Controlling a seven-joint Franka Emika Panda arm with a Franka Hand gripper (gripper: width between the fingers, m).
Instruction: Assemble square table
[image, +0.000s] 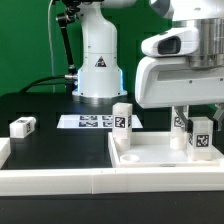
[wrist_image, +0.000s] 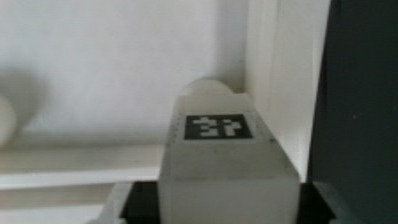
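Note:
The white square tabletop (image: 150, 157) lies flat at the exterior view's right, raised rim up. One white tagged leg (image: 122, 121) stands upright at its far left corner. My gripper (image: 194, 114) is over the tabletop's right side, shut on another tagged leg (image: 201, 139) whose lower end is down at the tray. A third tagged leg (image: 181, 124) shows just behind it. In the wrist view my gripper (wrist_image: 217, 198) holds the leg (wrist_image: 221, 150) between dark fingers (wrist_image: 143, 203), close to the tabletop's rim (wrist_image: 267, 60). A loose leg (image: 22, 126) lies at the far left.
The marker board (image: 88, 122) lies in front of the robot base (image: 98, 70). A long white border wall (image: 60, 182) runs along the front, just before the tabletop. The black table (image: 45, 140) shows between the loose leg and the tabletop.

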